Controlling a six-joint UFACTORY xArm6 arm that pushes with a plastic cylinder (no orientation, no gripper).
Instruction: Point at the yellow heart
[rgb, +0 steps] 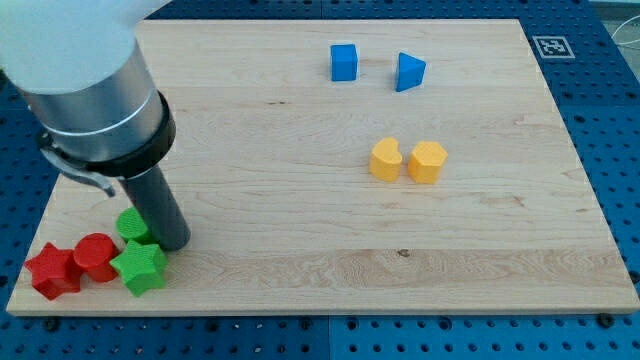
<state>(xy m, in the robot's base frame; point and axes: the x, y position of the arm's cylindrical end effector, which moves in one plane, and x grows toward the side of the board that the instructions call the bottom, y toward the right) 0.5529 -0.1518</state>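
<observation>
my tip (176, 243), bare and holding nothing, sits by the green star (140, 266); the yellow heart (385, 159) lies far toward the view's upper right.

We see a pale wooden table (300, 250) resting on a blue perforated base (610, 130), with a small black-and-white marker (551, 46) at its corner in the view's top right. Near the view's top lie a blue cube (344, 62) and, just to its right, a blue triangular block (409, 72), a little apart. Right of centre sit a yellow heart (385, 160) and a yellow hexagonal block (427, 161), side by side, almost touching. In the view's bottom left we find a cluster: a red star (52, 271), a red rounded block (96, 257), a green star (140, 266) and a green rounded block (131, 224), packed closely together.
</observation>
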